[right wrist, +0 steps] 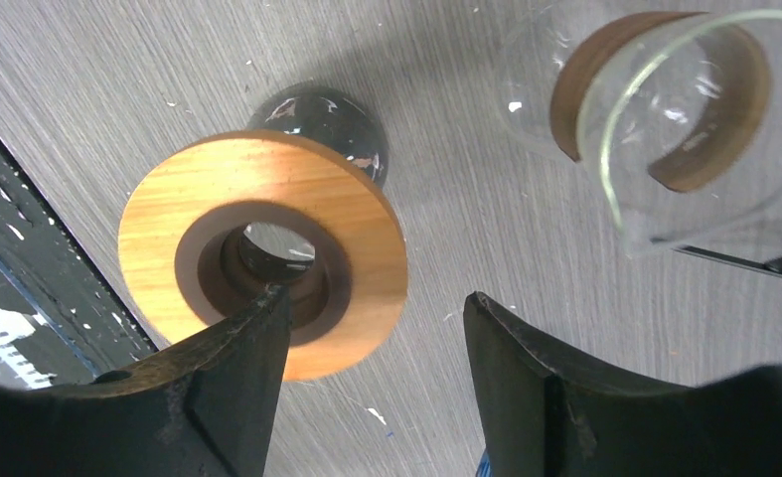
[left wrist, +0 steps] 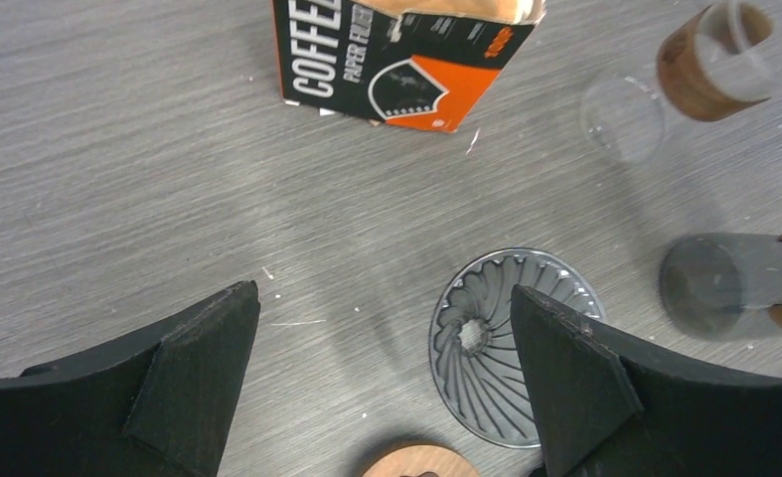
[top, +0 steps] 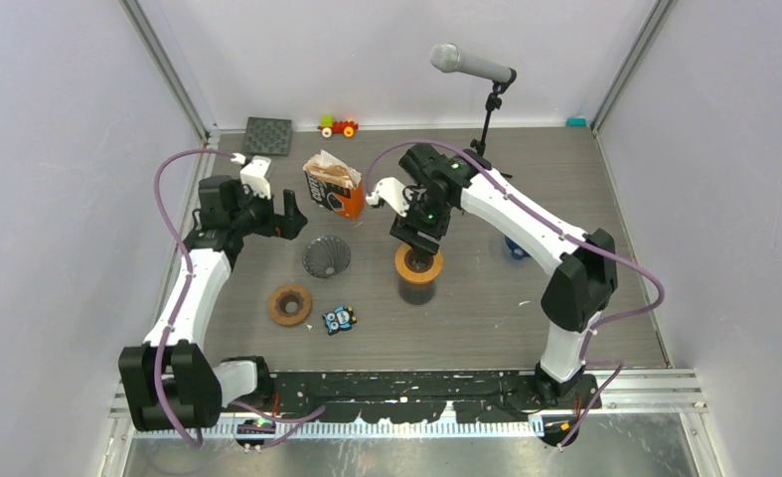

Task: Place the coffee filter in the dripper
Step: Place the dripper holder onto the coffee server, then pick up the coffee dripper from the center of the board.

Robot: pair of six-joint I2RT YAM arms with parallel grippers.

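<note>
1. Coffee filter [top: 332, 167]: tan paper showing at the torn-open top of the orange-and-black box [top: 339, 202]. The box stands on the counter [top: 565, 318], just behind the dripper. Judged very light, thin and floppy, so it should crease easily, and stacked sheets may cling together. Best taken by a gentle pinch on one exposed upper edge.
2. Dripper [left wrist: 514, 343]: dark ribbed cone with a small hole at its centre, apparently mouth up. No filter in it.
3. Left hand [left wrist: 384, 291]: fingers spread wide and holding nothing. It hovers over bare counter between box and dripper, with the dripper beside its right finger.
4. Right hand [right wrist: 377, 296]: fingers apart with nothing between them, poised just beside the wooden disc [right wrist: 168, 229] that sits on a dark jar [right wrist: 317, 114].
5. Glass jug [right wrist: 709, 149]: clear, with a wood collar, near the jar.
6. Spare ring [top: 290, 304]: wood, lying in front of the dripper.
</note>
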